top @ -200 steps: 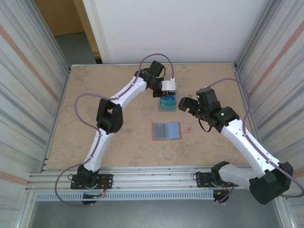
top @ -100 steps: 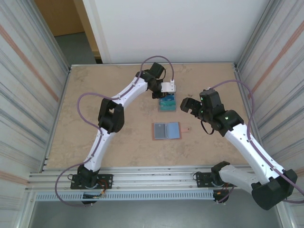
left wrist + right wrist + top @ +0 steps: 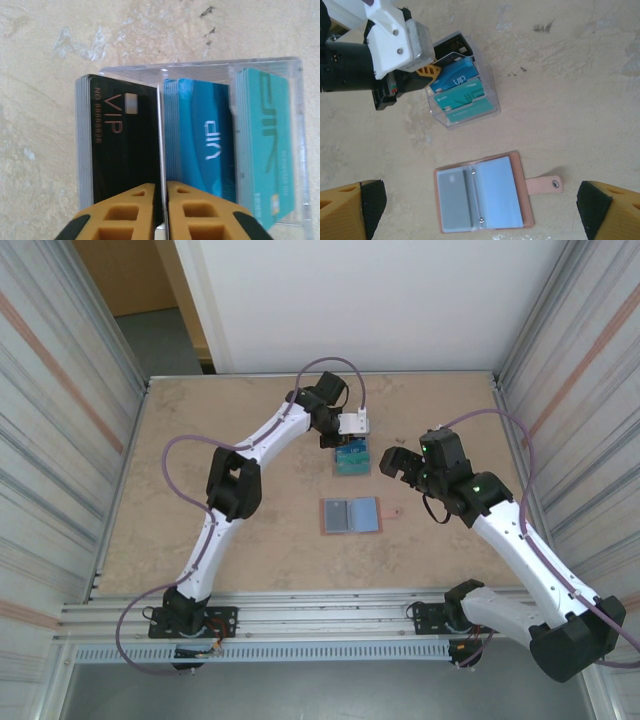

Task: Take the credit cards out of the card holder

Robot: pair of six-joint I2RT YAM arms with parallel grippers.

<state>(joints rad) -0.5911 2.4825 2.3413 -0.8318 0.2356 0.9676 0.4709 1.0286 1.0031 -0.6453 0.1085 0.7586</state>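
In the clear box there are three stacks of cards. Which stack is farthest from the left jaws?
The teal-green stack, in the end compartment. The left jaws stand at the divider between the black stack and the blue stack.

A clear three-compartment box point(image 3: 200, 64) sits on the mottled beige surface point(image 3: 45, 55). It holds black VIP cards point(image 3: 120, 145) at left, blue cards point(image 3: 202, 135) in the middle and teal cards point(image 3: 265, 150) at right. The left tool point(image 3: 164, 210) has its orange fingertips point(image 3: 132, 212) close together, and a thin pale edge runs into the slit between them.
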